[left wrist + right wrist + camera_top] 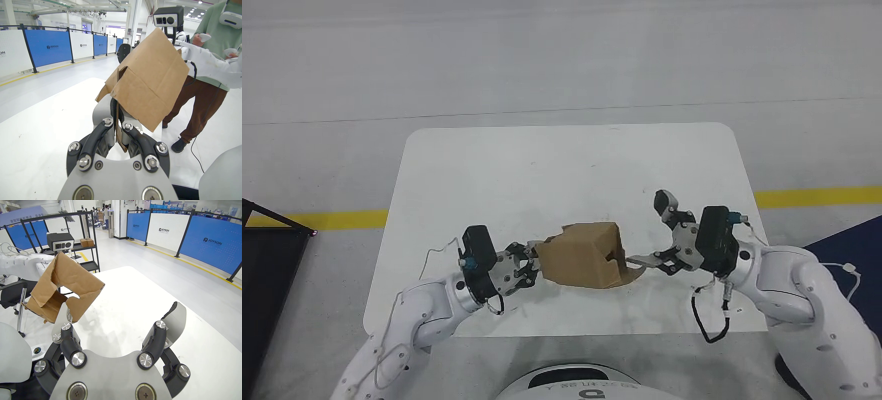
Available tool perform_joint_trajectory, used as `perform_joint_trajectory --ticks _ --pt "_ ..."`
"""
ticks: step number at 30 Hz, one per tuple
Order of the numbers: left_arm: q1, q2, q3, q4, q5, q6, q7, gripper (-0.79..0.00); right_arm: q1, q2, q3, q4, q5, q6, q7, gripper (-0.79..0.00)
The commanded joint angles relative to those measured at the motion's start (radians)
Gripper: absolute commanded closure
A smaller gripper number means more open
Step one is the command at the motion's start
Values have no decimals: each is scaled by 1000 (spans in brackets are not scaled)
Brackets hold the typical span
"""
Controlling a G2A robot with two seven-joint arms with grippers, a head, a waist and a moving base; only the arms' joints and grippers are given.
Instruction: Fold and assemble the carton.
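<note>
While I watch the top view, the carton point(582, 255) sits between my two arms over the near part of the white desk point(572, 170), close to the edge on the robot's side. It is brown cardboard, partly folded into a box shape, with loose flaps at both ends.

My left gripper point(527, 268) is at the carton's left end. From the left wrist camera, the left gripper point(116, 111) has its fingers pressed together on a thin cardboard edge, and the carton point(149, 81) rises tilted above it, over the desk point(47, 123).

My right gripper point(650, 232) is at the carton's right end, spread wide. From the right wrist camera, the right gripper point(119, 308) has one finger lying against a lower flap at the carton's open end. The other finger stands in free air, well apart from any cardboard. That open end of the carton point(75, 283) faces this camera, showing the hollow inside. The carton looks tilted and raised off the desk point(132, 291), though I cannot tell whether its lowest corner touches.
</note>
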Motion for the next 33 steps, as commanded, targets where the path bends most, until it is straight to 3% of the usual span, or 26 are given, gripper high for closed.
perform_joint_trajectory --ticks 1,27,33 --pt "-2 -1 1 2 -1 2 0 0 0 0 -3 -2 -3 1 4 -785" --pt "4 -2 7 -9 9 -17 13 0 55 -5 -83 30 -34 25 55 -785" --pt "14 -2 -4 5 -16 -5 30 0 44 -2 -22 53 7 7 19 -785"
